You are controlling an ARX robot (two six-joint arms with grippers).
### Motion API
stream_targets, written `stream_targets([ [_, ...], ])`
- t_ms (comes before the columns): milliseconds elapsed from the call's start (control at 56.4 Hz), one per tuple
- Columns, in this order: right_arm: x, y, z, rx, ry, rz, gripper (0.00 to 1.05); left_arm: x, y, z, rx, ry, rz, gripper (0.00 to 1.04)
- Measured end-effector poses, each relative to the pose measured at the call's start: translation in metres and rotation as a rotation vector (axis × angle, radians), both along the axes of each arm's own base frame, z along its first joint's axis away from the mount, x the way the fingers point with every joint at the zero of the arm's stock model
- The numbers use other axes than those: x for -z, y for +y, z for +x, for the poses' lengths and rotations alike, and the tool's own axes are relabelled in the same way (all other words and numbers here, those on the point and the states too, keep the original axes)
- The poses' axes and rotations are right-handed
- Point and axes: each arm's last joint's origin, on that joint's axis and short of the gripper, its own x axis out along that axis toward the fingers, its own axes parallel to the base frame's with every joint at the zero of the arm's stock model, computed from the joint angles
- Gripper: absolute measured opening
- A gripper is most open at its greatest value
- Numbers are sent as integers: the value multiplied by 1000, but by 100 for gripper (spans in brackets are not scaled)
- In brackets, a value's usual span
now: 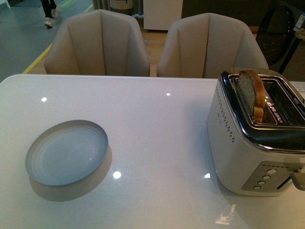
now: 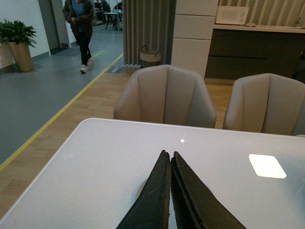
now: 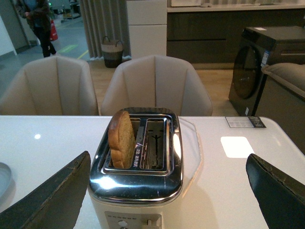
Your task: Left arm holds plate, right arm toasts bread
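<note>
The pale blue plate (image 1: 66, 152) lies flat on the white table at the front left; a sliver of its rim (image 3: 4, 179) shows in the right wrist view. The bread (image 1: 251, 95) stands upright in the left slot of the silver toaster (image 1: 259, 138), its top half sticking out. In the right wrist view my right gripper (image 3: 167, 157) is open, its fingers (image 3: 57, 195) spread wide to either side of the toaster (image 3: 138, 191) and short of the bread (image 3: 121, 139). My left gripper (image 2: 169, 153) is shut on nothing with the plate beyond its fingers. Neither arm shows in the front view.
Two beige chairs (image 1: 100, 45) (image 1: 209, 45) stand behind the table's far edge. The toaster's second slot (image 3: 155, 143) holds nothing. A small card (image 3: 245, 122) lies on the table beyond the toaster. A person (image 2: 81, 28) walks far off on the floor.
</note>
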Motion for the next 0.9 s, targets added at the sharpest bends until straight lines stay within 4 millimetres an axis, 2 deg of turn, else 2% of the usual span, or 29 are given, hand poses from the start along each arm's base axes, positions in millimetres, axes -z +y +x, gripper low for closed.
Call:
stream_targets([
  [53, 0, 0, 0, 0, 0, 0, 96, 0, 0, 0, 0, 0, 0, 7],
  [301, 0, 0, 0, 0, 0, 0, 96, 0, 0, 0, 0, 0, 0, 51],
  [355, 0, 0, 0, 0, 0, 0, 96, 0, 0, 0, 0, 0, 0, 62],
  [496, 0, 0, 0, 0, 0, 0, 96, 0, 0, 0, 0, 0, 1, 99],
  [904, 0, 0, 0, 0, 0, 0, 96, 0, 0, 0, 0, 0, 2, 97],
])
